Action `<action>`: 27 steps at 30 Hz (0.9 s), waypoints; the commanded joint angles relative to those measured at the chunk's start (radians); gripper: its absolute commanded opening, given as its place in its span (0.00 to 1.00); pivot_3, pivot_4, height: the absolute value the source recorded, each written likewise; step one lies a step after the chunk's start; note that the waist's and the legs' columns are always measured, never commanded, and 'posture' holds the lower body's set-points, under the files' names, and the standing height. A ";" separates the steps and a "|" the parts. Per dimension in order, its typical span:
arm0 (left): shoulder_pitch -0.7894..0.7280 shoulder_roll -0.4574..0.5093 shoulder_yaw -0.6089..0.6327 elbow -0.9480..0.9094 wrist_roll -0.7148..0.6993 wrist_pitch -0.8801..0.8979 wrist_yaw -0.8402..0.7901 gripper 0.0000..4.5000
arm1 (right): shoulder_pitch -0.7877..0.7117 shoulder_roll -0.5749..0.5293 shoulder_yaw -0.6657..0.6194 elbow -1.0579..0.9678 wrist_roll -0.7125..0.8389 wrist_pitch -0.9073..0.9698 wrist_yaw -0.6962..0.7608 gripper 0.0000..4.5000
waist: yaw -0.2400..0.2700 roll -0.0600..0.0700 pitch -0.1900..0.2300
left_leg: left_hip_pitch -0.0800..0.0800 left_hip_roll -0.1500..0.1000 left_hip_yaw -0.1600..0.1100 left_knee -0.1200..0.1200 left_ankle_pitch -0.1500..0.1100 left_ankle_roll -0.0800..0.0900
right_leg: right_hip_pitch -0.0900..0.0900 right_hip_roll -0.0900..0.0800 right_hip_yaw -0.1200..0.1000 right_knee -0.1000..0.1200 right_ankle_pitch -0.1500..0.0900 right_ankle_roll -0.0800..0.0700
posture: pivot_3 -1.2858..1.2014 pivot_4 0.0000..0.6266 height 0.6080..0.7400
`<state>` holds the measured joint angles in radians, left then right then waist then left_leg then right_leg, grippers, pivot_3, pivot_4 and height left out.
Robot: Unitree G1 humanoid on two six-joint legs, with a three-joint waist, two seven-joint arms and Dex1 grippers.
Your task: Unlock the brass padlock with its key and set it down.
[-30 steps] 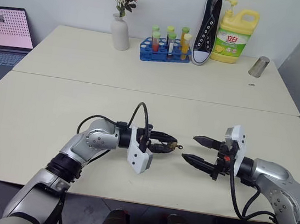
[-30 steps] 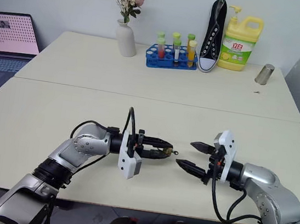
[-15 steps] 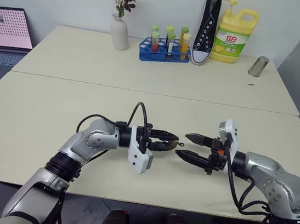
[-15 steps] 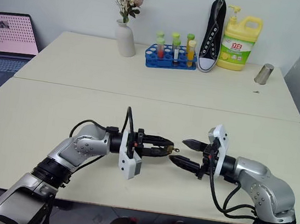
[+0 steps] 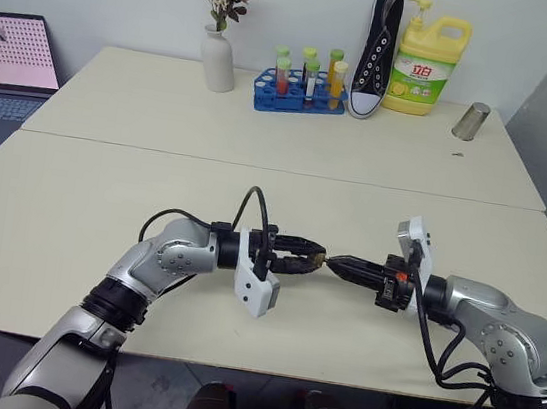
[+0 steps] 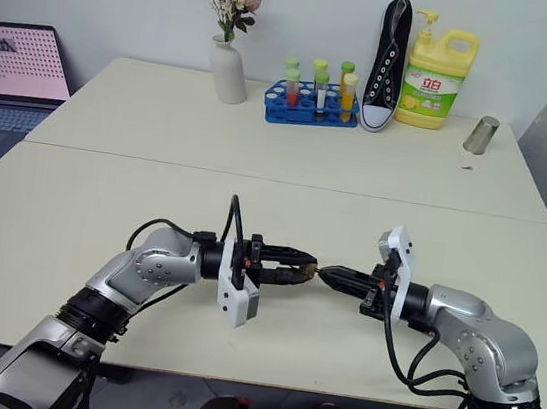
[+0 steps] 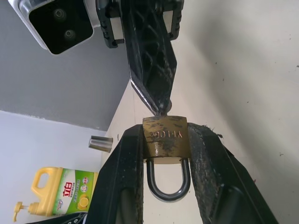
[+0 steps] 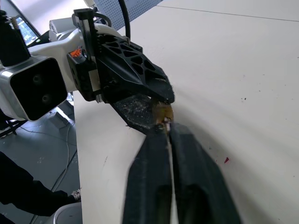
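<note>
right gripper (image 5: 332, 263) now closed, earlier wide open, tips now at brass padlock (image 7: 165, 136)

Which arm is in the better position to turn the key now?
The right. Its claw is shut on the key at the padlock, while the left claw holds the padlock body.

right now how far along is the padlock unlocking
Done: the left gripper is shut on the brass padlock, held above the table. In hand: the right gripper is shut at the lock's key end; the key itself is too small to see. Left: the shackle looks closed, so turning, opening and setting down remain.
</note>
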<state>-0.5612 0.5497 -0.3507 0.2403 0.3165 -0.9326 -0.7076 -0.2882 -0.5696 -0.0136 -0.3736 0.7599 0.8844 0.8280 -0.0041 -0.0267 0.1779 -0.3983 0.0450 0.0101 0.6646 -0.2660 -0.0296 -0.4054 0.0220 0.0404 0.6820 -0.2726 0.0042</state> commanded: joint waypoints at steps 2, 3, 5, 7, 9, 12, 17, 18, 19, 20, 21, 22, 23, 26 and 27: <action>-0.009 0.010 0.002 -0.021 0.007 -0.024 0.027 0.22 | -0.020 -0.007 -0.004 -0.014 0.030 0.007 0.018 0.00 | 0.000 0.000 0.000 | 0.000 0.000 0.000 0.000 0.000 0.000 | 0.000 0.000 0.000 0.000 0.000 0.000 | 0.52 0.24 1.00; -0.009 0.010 0.002 -0.019 0.007 -0.025 0.029 0.22 | -0.025 -0.007 -0.005 -0.011 0.034 0.011 0.019 0.00 | 0.000 0.000 0.000 | 0.000 0.000 0.000 0.000 0.000 0.000 | 0.000 0.000 0.000 0.000 0.000 0.000 | 0.52 0.24 1.00; -0.011 0.009 0.002 -0.016 0.007 -0.026 0.032 0.22 | -0.034 -0.016 0.000 -0.006 0.034 0.015 0.031 0.00 | 0.000 0.000 0.000 | 0.000 0.000 0.000 0.000 0.000 0.000 | 0.000 0.000 0.000 0.000 0.000 0.000 | 0.52 0.24 1.00; -0.014 0.009 0.000 -0.013 0.010 -0.029 0.036 0.22 | -0.050 -0.019 -0.003 0.005 0.043 0.031 0.037 0.00 | 0.000 0.000 0.000 | 0.000 0.000 0.000 0.000 0.000 0.000 | 0.000 0.000 0.000 0.000 0.000 0.000 | 0.52 0.24 1.00; -0.016 0.009 -0.002 -0.010 0.016 -0.035 0.041 0.22 | -0.072 -0.018 -0.008 0.022 0.061 0.063 0.035 0.00 | 0.000 0.000 0.000 | 0.000 0.000 0.000 0.000 0.000 0.000 | 0.000 0.000 0.000 0.000 0.000 0.000 | 0.52 0.24 1.00; -0.022 0.011 -0.006 -0.001 0.047 -0.060 0.059 0.22 | -0.123 -0.024 -0.015 0.063 0.110 0.163 0.028 0.00 | 0.000 0.000 0.000 | 0.000 0.000 0.000 0.000 0.000 0.000 | 0.000 0.000 0.000 0.000 0.000 0.000 | 0.52 0.24 1.00; -0.021 0.018 -0.008 0.001 0.136 -0.111 0.109 0.22 | -0.211 -0.020 -0.043 0.152 0.200 0.363 -0.014 0.00 | 0.000 0.000 0.000 | 0.000 0.000 0.000 0.000 0.000 0.000 | 0.000 0.000 0.000 0.000 0.000 0.000 | 0.52 0.24 1.00; -0.020 0.018 -0.008 0.000 0.148 -0.116 0.119 0.22 | -0.228 -0.015 -0.051 0.171 0.211 0.396 -0.029 0.00 | 0.000 0.000 0.000 | 0.000 0.000 0.000 0.000 0.000 0.000 | 0.000 -0.001 0.000 0.000 0.000 0.000 | 0.52 0.24 1.00; -0.017 0.018 -0.007 -0.001 0.155 -0.119 0.127 0.22 | -0.246 -0.007 -0.062 0.193 0.224 0.430 -0.046 0.00 | 0.000 0.000 0.000 | 0.000 0.000 0.000 0.000 0.000 0.000 | 0.000 -0.001 0.000 0.000 0.000 0.000 | 0.52 0.24 1.00; -0.017 0.018 -0.008 -0.002 0.159 -0.119 0.134 0.22 | -0.257 -0.002 -0.070 0.205 0.233 0.452 -0.059 0.00 | 0.000 0.000 0.000 | 0.000 0.000 0.000 0.000 0.000 0.000 | 0.000 -0.002 0.000 0.000 0.000 0.000 | 0.52 0.24 1.00; -0.017 0.017 -0.008 -0.003 0.167 -0.119 0.143 0.22 | -0.266 0.001 -0.075 0.214 0.238 0.471 -0.067 0.00 | 0.000 0.000 0.000 | 0.000 0.000 0.000 0.000 0.000 0.000 | 0.000 -0.003 0.000 0.000 0.000 0.000 | 0.52 0.24 1.00; -0.015 0.018 -0.008 -0.005 0.175 -0.120 0.152 0.22 | -0.280 0.007 -0.082 0.231 0.244 0.497 -0.080 0.00 | 0.000 0.000 0.000 | 0.000 0.000 0.000 0.000 0.000 0.000 | 0.000 -0.004 0.000 0.000 0.000 0.000 | 0.52 0.24 1.00; -0.013 0.018 -0.009 -0.007 0.184 -0.120 0.160 0.22 | -0.292 0.013 -0.090 0.247 0.251 0.523 -0.093 0.00 | 0.000 0.000 0.000 | 0.000 0.000 0.000 0.000 0.000 0.000 | 0.000 -0.004 -0.001 0.000 0.000 0.000 | 0.52 0.24 1.00; -0.003 0.018 -0.015 -0.016 0.204 -0.120 0.178 0.22 | -0.320 0.030 -0.110 0.282 0.267 0.593 -0.123 0.00 | 0.000 0.000 0.000 | 0.000 0.000 0.000 0.000 0.000 0.000 | 0.000 -0.005 0.000 0.000 0.000 0.000 | 0.52 0.24 1.00; -0.001 0.018 -0.016 -0.018 0.208 -0.119 0.183 0.22 | -0.328 0.038 -0.117 0.290 0.270 0.610 -0.134 0.00 | 0.000 0.000 0.000 | -0.001 0.000 0.000 0.000 0.000 0.000 | 0.000 -0.005 -0.001 0.000 0.000 0.000 | 0.52 0.24 1.00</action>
<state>-0.5633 0.5681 -0.3473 0.2605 0.5121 -1.0290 -0.5343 -0.5793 -0.5411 -0.0907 -0.0818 1.0004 1.4745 0.7104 -0.0041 -0.0265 0.1778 -0.3988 0.0451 0.0102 0.6642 -0.2660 -0.0295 -0.4059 0.0172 0.0399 0.6823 -0.2723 0.0039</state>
